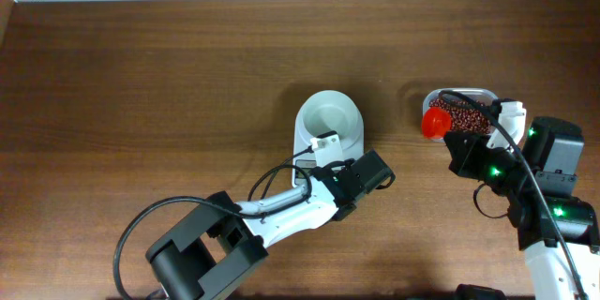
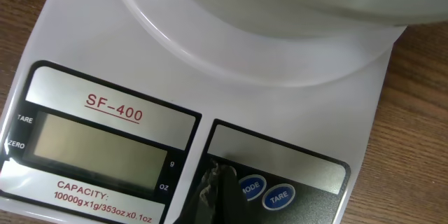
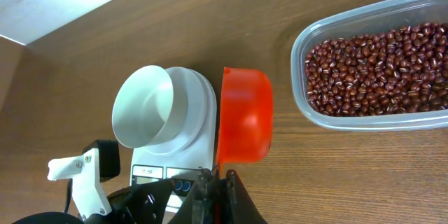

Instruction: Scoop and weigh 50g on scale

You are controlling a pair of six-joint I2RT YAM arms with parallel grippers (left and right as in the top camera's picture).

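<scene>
- Dark fingertips of the left gripper (image 2: 217,192) poke in at the bottom edge of the left wrist view, pressed together, just left of the blue MODE button (image 2: 250,185). The frame cuts off the rest of the fingers, and whether they touch the panel cannot be told.
- Beside it is the blue TARE button (image 2: 278,197). The grey display (image 2: 98,147) looks plain.
- The scale (image 1: 315,145) stands near the middle of the table (image 1: 141,75), with its white bowl (image 1: 330,117) on top. The bowl shows only its white inside.
- In the overhead view the left arm hides the scale's front panel.
- The right gripper (image 3: 213,199) is mostly cut off at the bottom of its own view. Its fingers are closed on the red scoop (image 3: 245,115).
- The scoop's outer wall faces the wrist camera, so its contents cannot be seen.
- From overhead, the scoop hangs at the left end of the clear tub (image 3: 297,59), well apart from the scale.
- The tub holds red beans (image 3: 378,63). The frame crops its right end, and overhead the right arm covers part of it.
</scene>
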